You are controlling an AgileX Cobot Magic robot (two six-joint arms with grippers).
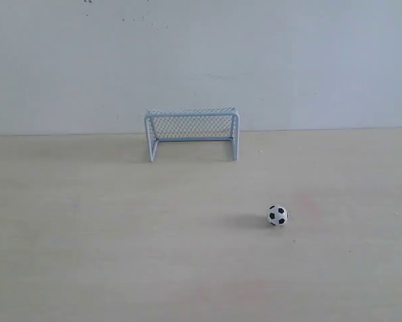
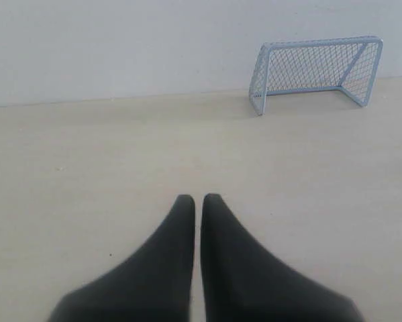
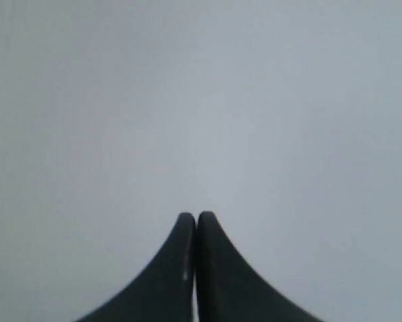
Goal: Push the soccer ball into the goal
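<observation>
The small black-and-white soccer ball (image 1: 277,215) rests on the pale wooden table, right of centre in the exterior view. The pale blue goal (image 1: 192,131) with mesh netting stands at the back against the wall, its opening facing forward; the left wrist view also shows the goal (image 2: 316,72) far ahead of the fingers. My left gripper (image 2: 198,199) is shut with nothing in it, over bare table. My right gripper (image 3: 196,216) is shut and empty, facing only a plain grey-white surface. Neither gripper appears in the exterior view, and no wrist view shows the ball.
A light wooden table (image 1: 86,235) stretches across the scene and a plain white wall (image 1: 308,60) rises right behind the goal. Nothing else lies on the table.
</observation>
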